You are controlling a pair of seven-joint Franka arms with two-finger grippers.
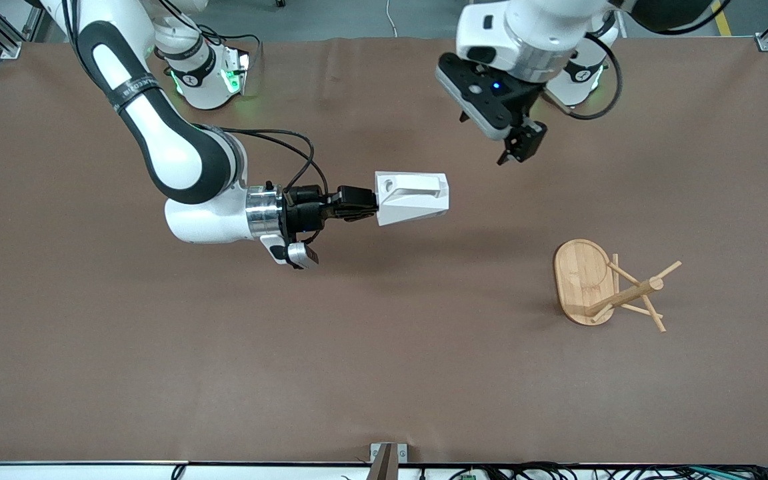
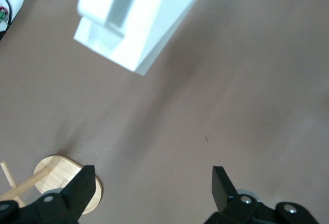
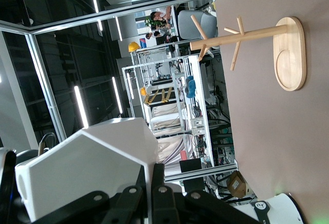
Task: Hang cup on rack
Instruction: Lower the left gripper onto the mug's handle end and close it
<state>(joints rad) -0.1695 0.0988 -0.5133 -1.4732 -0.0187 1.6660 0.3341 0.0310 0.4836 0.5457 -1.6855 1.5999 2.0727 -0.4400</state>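
White and sharply faceted, the cup point(image 1: 412, 198) hangs in the air on its side over the middle of the brown worktop point(image 1: 157, 373), its blocky handle turned upward toward the front camera so that the round hole through it shows at the end next to the fingers. The right pincer point(image 1: 369, 203) is clamped on that end of the cup, the arm stretched out level from its base and the cup pointing toward the left arm's end of the worktop. In the right wrist view the cup point(image 3: 87, 172) fills the space above the black fingers point(image 3: 154, 190), which press against its angular wall. The rack point(image 1: 607, 287) stands upright on its oval bamboo base toward the left arm's end of the worktop, well apart from the cup and nearer to the front camera than the cup's shadow; thin pegs slant out from its central post. The left pincer point(image 1: 521, 143) hovers above the worktop between its own base and the rack, holding nothing, and in the left wrist view its two fingers point(image 2: 82, 188) stand wide apart, with the cup point(image 2: 133, 18) and the rack's base point(image 2: 59, 175) both visible below.
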